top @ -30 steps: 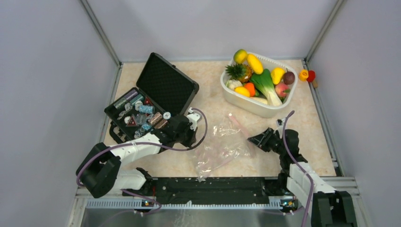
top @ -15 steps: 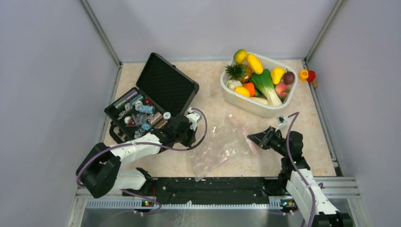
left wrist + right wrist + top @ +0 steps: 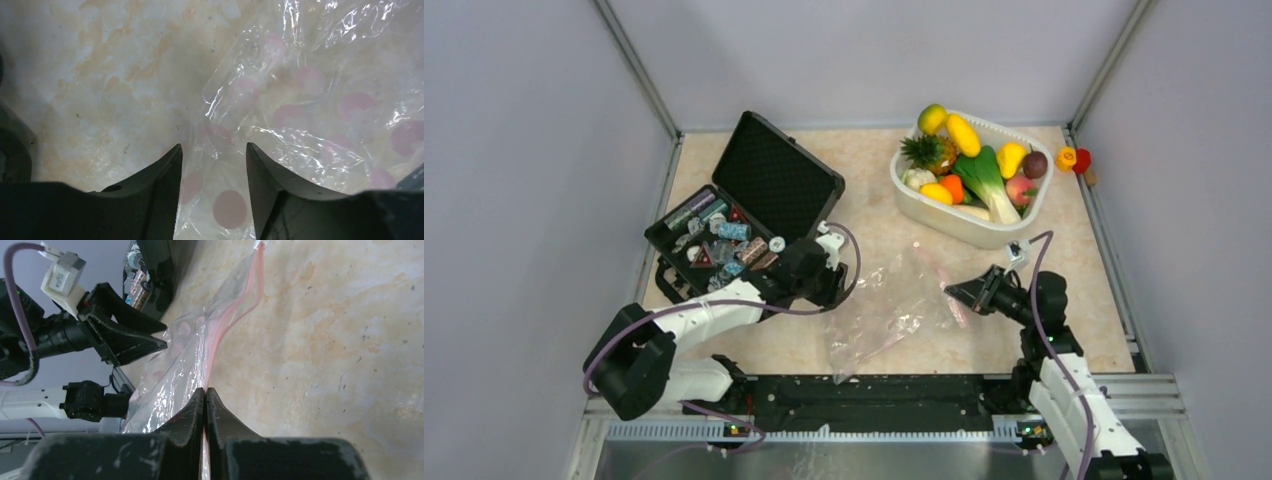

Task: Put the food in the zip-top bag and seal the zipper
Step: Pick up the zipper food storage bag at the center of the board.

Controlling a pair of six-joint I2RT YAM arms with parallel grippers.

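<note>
right gripper (image 3: 205,390) — fingers (image 3: 187,422) clenched flat together at the bottom centre of the right wrist view, pinching the zipper (image 3: 216,340). The pink strip runs from the pinch up to the top edge of that frame. In the overhead view the gripper (image 3: 956,291) sits right of centre, with its tips pointing left onto the bag's right edge.

left gripper (image 3: 214,146) — fingers (image 3: 160,185) released, with a clear gap between them at the bottom centre of the left wrist view. Clear film with pink dots shows through the gap; whether either finger touches it cannot be told. In the overhead view the gripper (image 3: 829,288) sits left of centre, at the bag's left edge.

zip-top bag (image 3: 887,305) — crinkled and transparent, lying on the table (image 3: 874,170) in the lower centre of the overhead view, between the two grippers. It fills the right half of the left wrist view (image 3: 310,100).

food (image 3: 974,175) — heaped in the white tub (image 3: 964,228) at the upper right of the overhead view, well apart from the bag. The heap includes a pineapple (image 3: 929,152) and a green leafy stalk (image 3: 986,182). Two small pieces (image 3: 1073,159), one orange and one red, lie on the table just right of the tub.

black case (image 3: 744,205) — open with its lid raised, at the upper left of the overhead view; small items fill its lower half.
</note>
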